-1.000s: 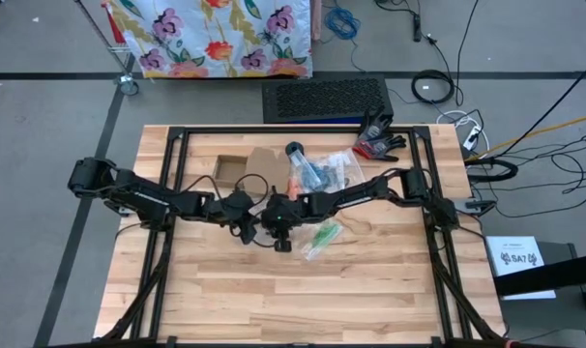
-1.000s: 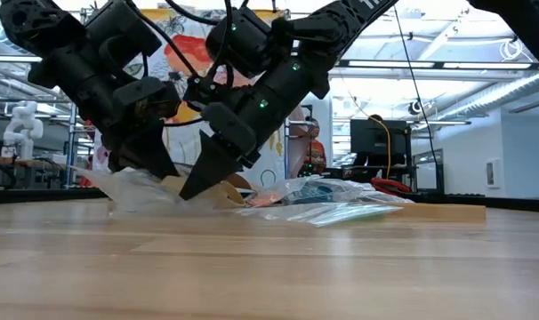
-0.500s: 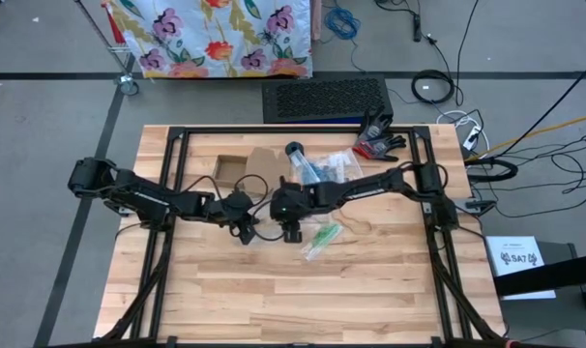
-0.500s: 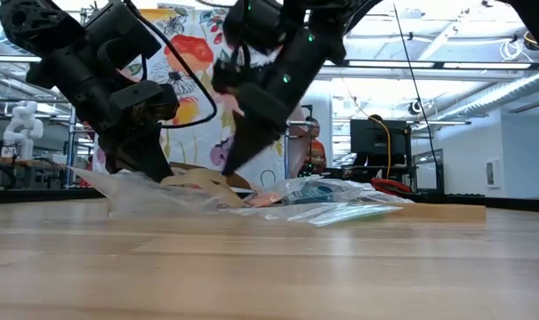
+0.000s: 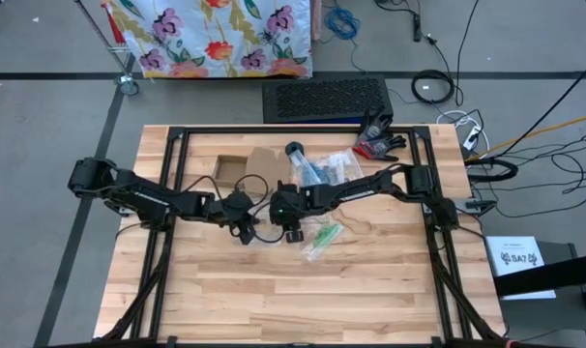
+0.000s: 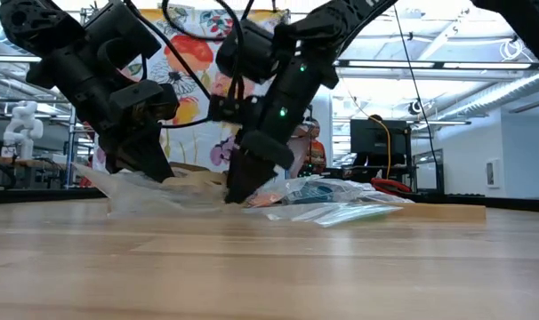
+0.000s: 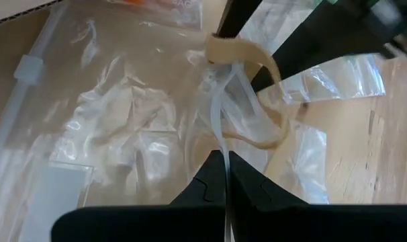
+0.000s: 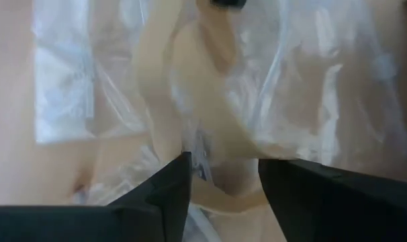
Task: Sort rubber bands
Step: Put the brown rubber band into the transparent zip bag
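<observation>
A: What am I seeing from?
B: Overhead looks straight down on the whole surface (image 5: 274, 290). Low cam sits at surface level, facing the room. My wrist cams are very close; both share the clear bag (image 7: 123, 121) with a tan band (image 7: 247, 57).

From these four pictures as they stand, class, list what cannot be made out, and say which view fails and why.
- Bag contents: high view, too small to count bands.
- Left end effector: shut on a clear bag; the high view hides this under the arms.
- Tan rubber band: right wrist view, blurred; touching the open right end effector or not is unclear.
</observation>
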Robot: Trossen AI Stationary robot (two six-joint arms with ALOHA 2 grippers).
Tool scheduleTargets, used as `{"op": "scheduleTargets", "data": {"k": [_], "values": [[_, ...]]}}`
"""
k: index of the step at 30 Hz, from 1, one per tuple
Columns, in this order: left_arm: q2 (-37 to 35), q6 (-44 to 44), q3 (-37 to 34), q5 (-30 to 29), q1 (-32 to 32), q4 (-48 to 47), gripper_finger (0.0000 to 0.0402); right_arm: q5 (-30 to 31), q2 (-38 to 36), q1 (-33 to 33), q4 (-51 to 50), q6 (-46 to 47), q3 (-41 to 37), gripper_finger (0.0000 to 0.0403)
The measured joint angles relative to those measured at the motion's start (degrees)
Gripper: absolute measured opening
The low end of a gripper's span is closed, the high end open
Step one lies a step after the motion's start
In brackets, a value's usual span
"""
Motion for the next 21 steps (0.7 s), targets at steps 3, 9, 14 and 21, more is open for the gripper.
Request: {"op": "scheduleTargets", "data": {"k": [3, 9, 14, 21], "values": [[0.00, 0.00, 0.00, 0.00, 0.00, 0.00, 0.0000, -0.09, 0.80, -0.11, -0.24, 1.20, 0.00, 0.0143], [-0.02, 0.00, 0.00, 0.02, 0.00, -0.01, 0.0000, 0.08, 0.15, -0.24, -2.83, 2.91, -0.02, 0.0018], [-0.02, -0.02, 0.00, 0.02, 0.00, -0.03, 0.0000, 0.23, -1.38, -0.24, -4.19, 4.20, -0.07, 0.0005], [-0.02, 0.00, 0.00, 0.02, 0.00, -0.05, 0.0000, 0.25, -5.46, 0.14, -3.94, 4.46, -0.03, 0.0001]]}}
